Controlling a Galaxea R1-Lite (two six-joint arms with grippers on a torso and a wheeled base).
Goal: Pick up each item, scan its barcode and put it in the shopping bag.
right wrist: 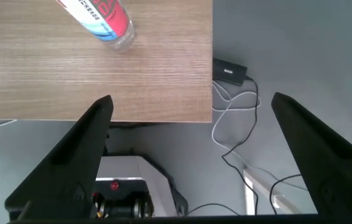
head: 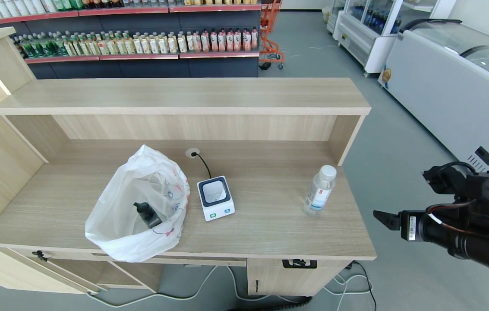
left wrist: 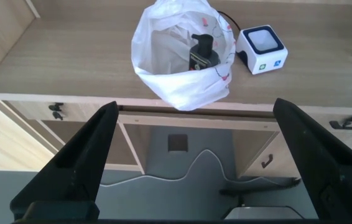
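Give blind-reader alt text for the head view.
A wooden checkout counter holds a white shopping bag with a dark bottle inside, a scanner beside it, and an upright clear bottle. The right claw hangs beyond the counter's right end.

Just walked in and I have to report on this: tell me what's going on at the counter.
A robot is working a checkout. A black bottle sits in the white shopping bag on the counter, beside the scanner. A clear bottle stands upright toward the counter's right end, not yet picked up. Both grippers are open and hold nothing: the right gripper is off the counter's right end, the left gripper in front of the counter, near the bag.
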